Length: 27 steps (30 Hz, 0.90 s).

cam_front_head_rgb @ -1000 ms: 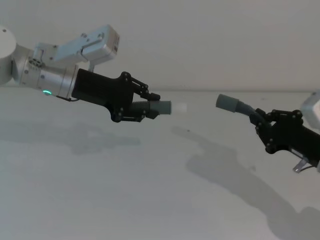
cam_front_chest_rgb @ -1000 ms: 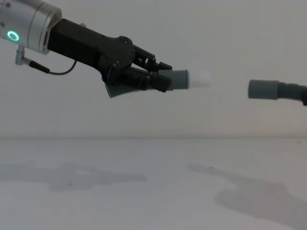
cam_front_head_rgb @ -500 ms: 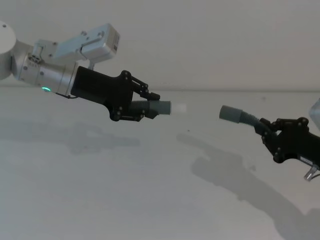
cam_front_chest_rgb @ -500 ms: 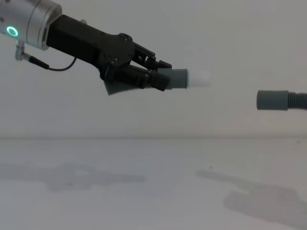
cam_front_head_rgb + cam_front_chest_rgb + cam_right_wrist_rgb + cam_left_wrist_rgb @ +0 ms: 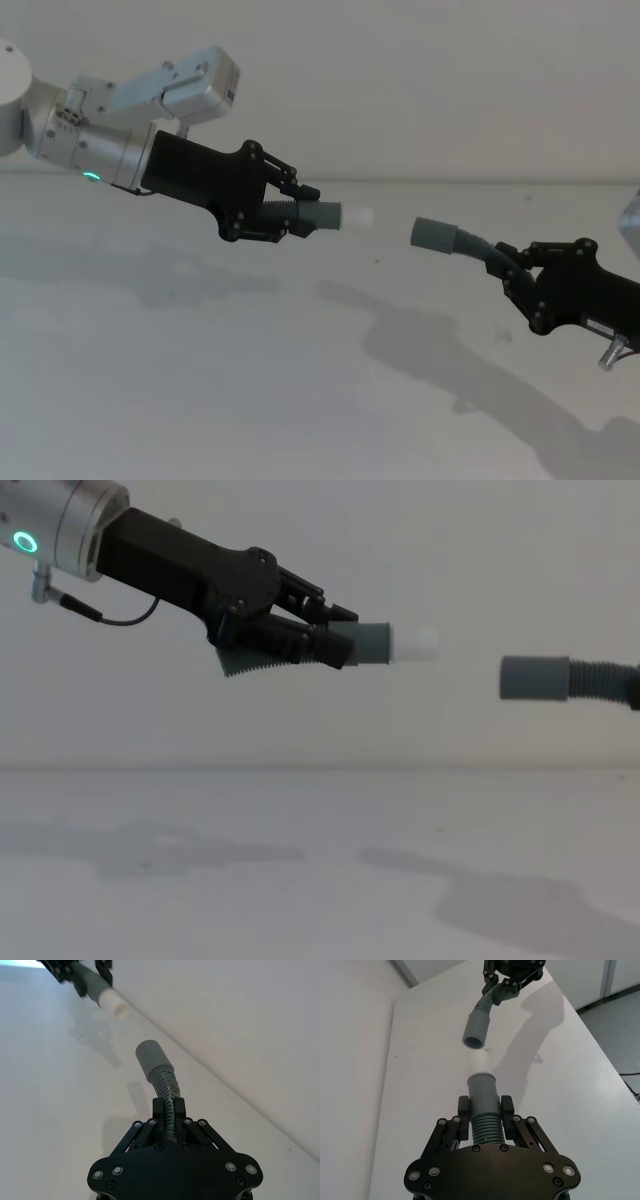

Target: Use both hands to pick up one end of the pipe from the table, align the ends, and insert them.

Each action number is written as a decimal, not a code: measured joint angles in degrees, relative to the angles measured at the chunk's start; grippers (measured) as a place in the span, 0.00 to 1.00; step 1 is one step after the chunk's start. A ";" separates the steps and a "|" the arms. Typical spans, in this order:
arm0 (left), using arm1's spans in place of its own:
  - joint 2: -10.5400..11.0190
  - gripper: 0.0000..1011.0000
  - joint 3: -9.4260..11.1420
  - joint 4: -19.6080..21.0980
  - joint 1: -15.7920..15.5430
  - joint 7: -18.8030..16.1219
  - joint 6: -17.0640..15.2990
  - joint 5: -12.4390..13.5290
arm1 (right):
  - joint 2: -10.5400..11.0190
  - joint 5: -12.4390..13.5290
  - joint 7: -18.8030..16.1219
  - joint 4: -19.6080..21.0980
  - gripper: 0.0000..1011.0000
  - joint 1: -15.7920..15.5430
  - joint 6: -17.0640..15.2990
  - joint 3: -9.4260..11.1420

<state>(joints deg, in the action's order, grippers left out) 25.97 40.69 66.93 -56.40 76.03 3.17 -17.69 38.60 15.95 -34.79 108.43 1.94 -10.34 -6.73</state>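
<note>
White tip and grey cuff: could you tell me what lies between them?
Nothing; the chest view shows an open gap between the white tip and grey cuff.

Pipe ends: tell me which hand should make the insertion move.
Right, probably. Its cuff faces the white tip across a gap but sits lower, so the right hand must lift and advance; the left hand grips close behind the tip, a steady target.

Both the left gripper (image 5: 300, 215) and right gripper (image 5: 515, 268) are black; a green ring (image 5: 24, 543) glows on the silver left arm (image 5: 100, 155). The short pipe piece (image 5: 322, 214) is dark grey, white-tipped; the longer pipe piece (image 5: 478, 247) grey, ribbed. The table (image 5: 200, 380) is white.
</note>
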 joint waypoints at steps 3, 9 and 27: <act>0.00 0.36 0.02 -0.02 -0.03 0.04 0.01 0.00 | -0.12 1.05 -0.45 0.75 0.10 0.15 -0.21 -0.06; 0.00 0.36 0.06 -0.06 -0.06 0.11 0.04 0.00 | -0.30 2.67 -1.08 1.91 0.10 0.45 -0.53 -0.14; 0.01 0.36 0.06 -0.06 -0.14 0.19 0.09 -0.01 | -0.33 3.74 -1.29 3.12 0.10 1.13 -0.47 -2.07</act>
<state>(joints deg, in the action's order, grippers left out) 25.98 40.75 66.87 -56.54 76.21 3.26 -17.69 38.27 19.69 -36.08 111.56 3.07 -10.81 -8.80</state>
